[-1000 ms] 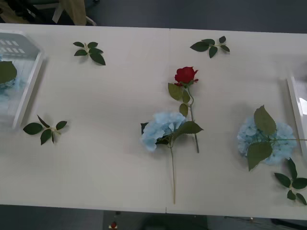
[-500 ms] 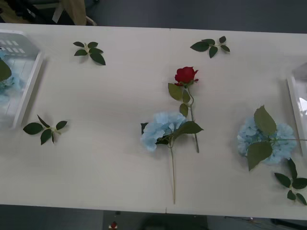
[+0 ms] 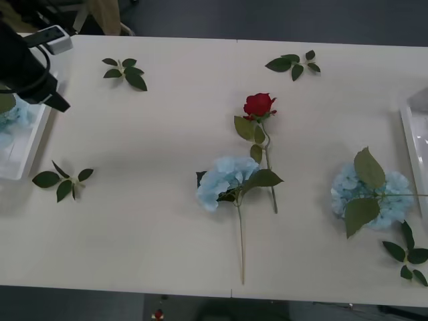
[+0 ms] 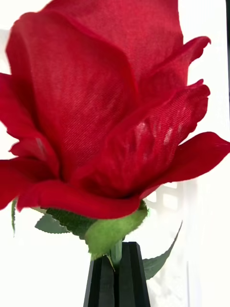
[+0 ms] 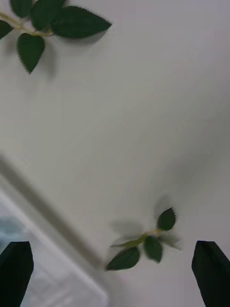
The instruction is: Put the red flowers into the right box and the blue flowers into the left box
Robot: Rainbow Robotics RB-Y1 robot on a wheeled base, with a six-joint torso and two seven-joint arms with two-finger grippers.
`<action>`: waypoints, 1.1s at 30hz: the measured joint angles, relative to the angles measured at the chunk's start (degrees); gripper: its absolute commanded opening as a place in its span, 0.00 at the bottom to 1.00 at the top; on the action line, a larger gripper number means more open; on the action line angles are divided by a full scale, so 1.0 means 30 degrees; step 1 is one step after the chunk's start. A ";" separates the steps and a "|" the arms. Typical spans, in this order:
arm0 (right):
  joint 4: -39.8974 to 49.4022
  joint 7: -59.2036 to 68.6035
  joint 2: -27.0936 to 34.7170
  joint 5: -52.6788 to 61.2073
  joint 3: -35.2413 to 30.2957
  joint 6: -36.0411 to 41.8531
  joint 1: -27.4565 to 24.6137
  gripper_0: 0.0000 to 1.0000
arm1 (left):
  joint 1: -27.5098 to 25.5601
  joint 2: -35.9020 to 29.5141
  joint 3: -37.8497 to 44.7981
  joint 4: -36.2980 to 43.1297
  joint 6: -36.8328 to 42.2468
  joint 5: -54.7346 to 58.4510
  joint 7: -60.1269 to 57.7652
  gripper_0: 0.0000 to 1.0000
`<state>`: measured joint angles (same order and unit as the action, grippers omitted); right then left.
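Note:
One red flower (image 3: 259, 105) lies at mid-table, its stem running toward me. A second red flower (image 4: 105, 110) looms close in the right wrist view, where my right gripper (image 4: 117, 253) is shut on its stem just under the bloom, against a white surface. Two blue flowers lie on the table, one at the centre (image 3: 224, 179) and one near the right box (image 3: 371, 194). The right box (image 3: 413, 150) shows its rim at the right edge. The left box (image 3: 27, 150) holds a blue flower (image 3: 12, 115). My left gripper (image 5: 113, 247) hangs open by the left box's rim (image 5: 52, 225); its black arm (image 3: 27, 63) crosses the box.
Loose green leaf sprigs lie about: far left (image 3: 127, 70), far centre-right (image 3: 293, 64), beside the left box (image 3: 63, 182) and at the near right corner (image 3: 408, 257). The table's near edge runs along the bottom, with a dark floor beyond it.
My left arm has come into the front view over the left box, where only the box and its flower showed before. The flowers on the table have not moved.

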<state>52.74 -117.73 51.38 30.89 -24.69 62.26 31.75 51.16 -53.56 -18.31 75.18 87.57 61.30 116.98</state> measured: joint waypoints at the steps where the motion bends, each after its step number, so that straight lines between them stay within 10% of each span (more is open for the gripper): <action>1: -0.0125 0.0000 0.0000 0.0001 0.0011 -0.0230 0.0000 0.00 | 0.0000 0.0509 -0.0002 0.0002 -0.0034 0.0231 -0.1275 0.97; 6: -0.0420 0.0001 0.0000 0.0015 0.0223 -0.0645 0.0000 0.03 | 0.0000 0.2632 -0.0021 0.0028 -0.0358 0.1498 -0.4135 0.96; 14: -0.0420 0.0001 0.0000 0.0293 0.0368 -0.0651 0.0001 0.61 | -0.0696 0.4654 -0.0023 0.0737 -0.2698 0.2427 -0.7181 0.97; 33: -0.0417 0.0238 0.0000 0.1789 -0.0105 0.3400 0.0811 0.66 | -1.1958 0.6551 0.3740 1.2892 -0.7375 -0.4702 -0.7140 0.97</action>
<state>51.49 -117.02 51.38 36.26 -25.01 72.46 34.19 15.29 -33.91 -7.09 113.86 65.45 47.19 95.56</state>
